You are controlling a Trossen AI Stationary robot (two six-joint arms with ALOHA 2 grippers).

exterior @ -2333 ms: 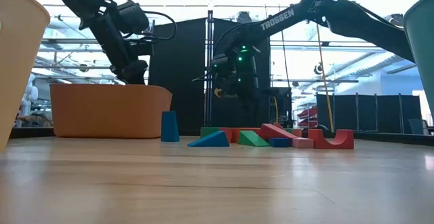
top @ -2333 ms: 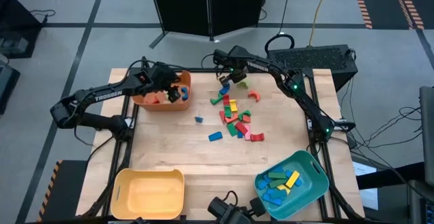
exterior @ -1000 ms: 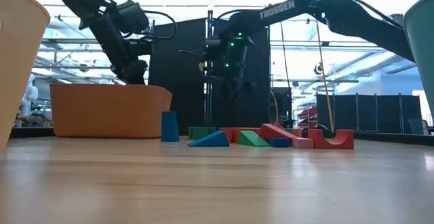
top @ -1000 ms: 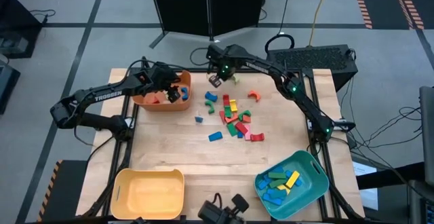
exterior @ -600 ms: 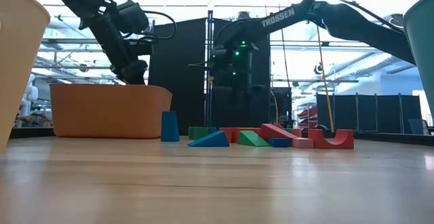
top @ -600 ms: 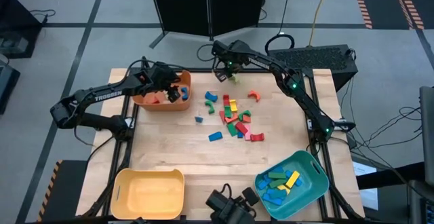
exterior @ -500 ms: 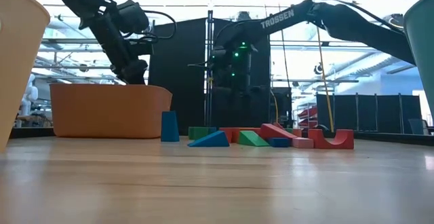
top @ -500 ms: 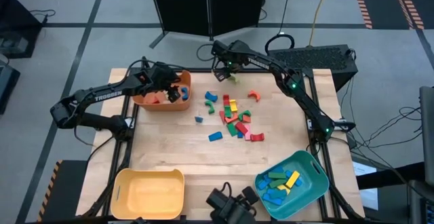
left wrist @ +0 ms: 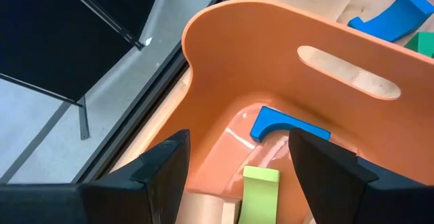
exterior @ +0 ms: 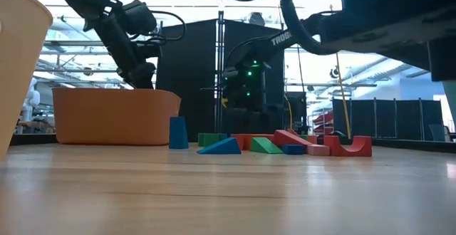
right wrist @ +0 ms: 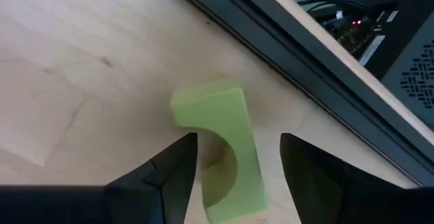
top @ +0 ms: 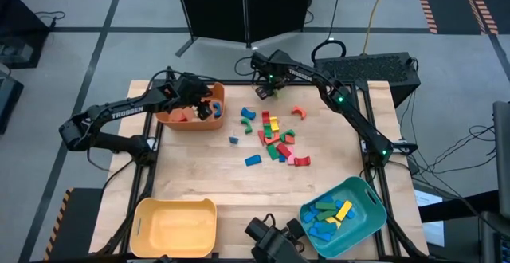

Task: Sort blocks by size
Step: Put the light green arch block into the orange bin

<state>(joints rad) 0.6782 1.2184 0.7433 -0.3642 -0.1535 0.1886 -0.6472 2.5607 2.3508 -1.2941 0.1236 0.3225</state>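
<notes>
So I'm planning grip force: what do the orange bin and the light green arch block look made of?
Orange bin: likely moulded plastic, smooth and slightly glossy, with highlights on its curved wall and a cut handle slot. Light green arch block: probably painted wood, matte with crisp flat faces.

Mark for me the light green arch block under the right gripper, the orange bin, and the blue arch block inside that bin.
light green arch block (right wrist: 220,132): right wrist view, its flat face.
orange bin (left wrist: 271,125): left wrist view, inner wall below the handle slot.
blue arch block (left wrist: 281,124): left wrist view, its top face.
</notes>
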